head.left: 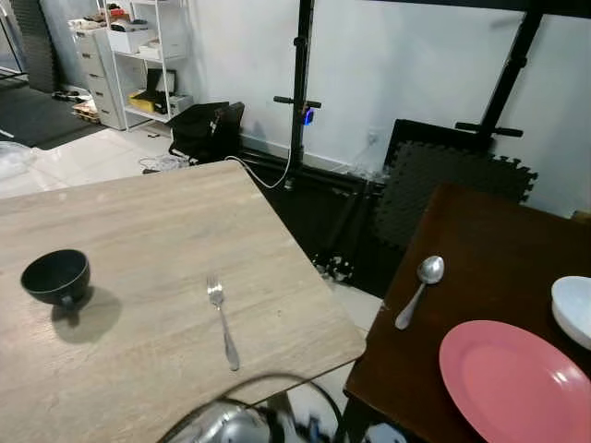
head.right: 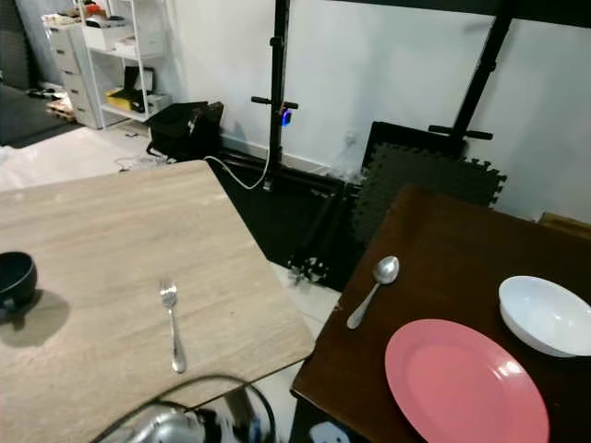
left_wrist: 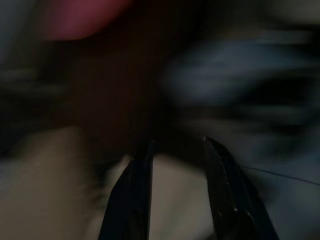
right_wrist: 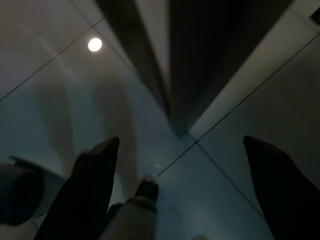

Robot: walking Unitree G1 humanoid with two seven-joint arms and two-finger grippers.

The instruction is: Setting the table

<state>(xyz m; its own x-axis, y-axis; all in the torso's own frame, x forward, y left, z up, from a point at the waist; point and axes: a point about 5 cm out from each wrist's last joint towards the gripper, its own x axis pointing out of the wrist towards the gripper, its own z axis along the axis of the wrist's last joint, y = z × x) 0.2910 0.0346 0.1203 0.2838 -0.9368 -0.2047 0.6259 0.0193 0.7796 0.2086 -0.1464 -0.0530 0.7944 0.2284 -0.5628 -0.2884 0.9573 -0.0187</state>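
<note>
Tables stood side by side before me: a light wooden table (head.left: pixel 138 231) at ten o'clock, a dark table (head.left: pixel 499 249) at two o'clock. On the dark one lay a pink plate (head.right: pixel 462 383) at four o'clock, a white bowl (head.right: pixel 545 316) beyond it, and a spoon (head.right: pixel 372 291) just beside the plate's left. On the light one sat a dark cup (head.left: pixel 57 277) at nine o'clock and a fork (head.left: pixel 223 321) at seven. My left gripper (left_wrist: pixel 175 195) hung slightly parted, my right gripper (right_wrist: pixel 180 190) wide apart, both holding nothing. I judged fetching the fork to be the step in hand, calling for a reach toward seven o'clock.
</note>
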